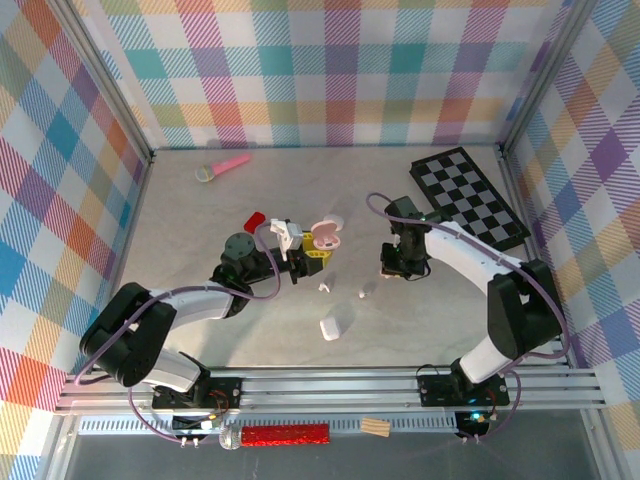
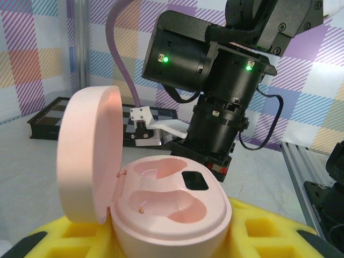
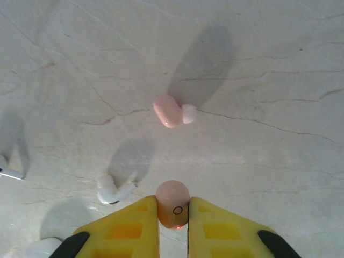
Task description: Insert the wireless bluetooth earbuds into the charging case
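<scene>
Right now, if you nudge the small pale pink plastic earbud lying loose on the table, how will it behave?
Probably very light: the loose pale pink earbud is tiny beside the right gripper. Its smooth rounded shell would likely skid or spin on the hard tabletop, and an off-centre pinch might squirt it out.
</scene>
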Robot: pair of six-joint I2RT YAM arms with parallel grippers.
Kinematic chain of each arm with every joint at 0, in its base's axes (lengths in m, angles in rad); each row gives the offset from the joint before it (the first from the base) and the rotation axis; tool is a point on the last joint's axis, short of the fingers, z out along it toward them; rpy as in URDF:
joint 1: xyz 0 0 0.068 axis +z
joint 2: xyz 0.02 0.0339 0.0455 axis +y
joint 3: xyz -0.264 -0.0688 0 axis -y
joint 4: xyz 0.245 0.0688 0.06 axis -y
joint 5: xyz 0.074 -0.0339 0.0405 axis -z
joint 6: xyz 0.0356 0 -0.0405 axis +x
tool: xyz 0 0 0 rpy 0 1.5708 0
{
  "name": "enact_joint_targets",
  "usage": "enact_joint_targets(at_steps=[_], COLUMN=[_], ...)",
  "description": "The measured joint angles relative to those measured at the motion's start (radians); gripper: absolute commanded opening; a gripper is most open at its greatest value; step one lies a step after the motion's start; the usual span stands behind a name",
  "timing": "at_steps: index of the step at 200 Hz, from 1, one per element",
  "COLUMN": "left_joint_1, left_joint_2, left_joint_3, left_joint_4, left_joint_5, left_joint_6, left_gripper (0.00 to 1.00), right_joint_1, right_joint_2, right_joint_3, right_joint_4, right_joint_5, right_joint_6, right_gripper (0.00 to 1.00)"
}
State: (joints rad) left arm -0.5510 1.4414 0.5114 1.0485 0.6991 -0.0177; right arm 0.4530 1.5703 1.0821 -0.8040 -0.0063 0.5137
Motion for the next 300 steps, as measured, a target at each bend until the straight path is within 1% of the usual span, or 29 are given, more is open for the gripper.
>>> enact_joint_targets(at_steps=[34, 72, 97, 134, 168, 207, 233, 265, 300], left_joint_1=[0.0, 0.0, 0.0, 0.0, -0.001, -0.012, -0.035, -0.05, -0.052], left_joint_2=[0.005, 0.007, 0.023, 0.069, 0.122, 0.168, 0.169, 0.168, 0.164], left_joint_3=[0.001, 0.004, 0.013, 0.042, 0.08, 0.112, 0.138, 0.154, 0.154], left_joint_4=[0.0, 0.0, -0.003, -0.03, -0.049, -0.056, -0.108, -0.152, -0.165], left_joint_5=[0.0, 0.0, 0.0, -0.003, -0.008, -0.027, -0.051, -0.065, -0.069], left_joint_6=[0.004, 0.011, 0.024, 0.068, 0.098, 0.136, 0.193, 0.232, 0.248], left_gripper=[0.38, 0.38, 0.37, 0.38, 0.38, 0.38, 0.38, 0.38, 0.38], right_joint_1=[0.0, 0.01, 0.011, 0.012, 0.048, 0.135, 0.18, 0.209, 0.216], right_joint_2=[0.004, 0.001, -0.041, -0.17, -0.225, -0.216, -0.168, -0.105, -0.069], right_joint_3=[0.012, 0.013, 0.004, 0.0, 0.071, 0.219, 0.3, 0.332, 0.338], right_joint_4=[-0.036, -0.032, 0.008, 0.067, 0.067, 0.057, 0.052, 0.053, 0.051], right_joint_5=[0.023, 0.021, -0.032, -0.145, -0.191, -0.171, -0.154, -0.155, -0.148], right_joint_6=[-0.02, -0.029, -0.028, -0.015, -0.006, -0.013, -0.028, -0.033, -0.037], right_gripper=[0.17, 0.17, 0.18, 0.18, 0.18, 0.18, 0.18, 0.18, 0.18])
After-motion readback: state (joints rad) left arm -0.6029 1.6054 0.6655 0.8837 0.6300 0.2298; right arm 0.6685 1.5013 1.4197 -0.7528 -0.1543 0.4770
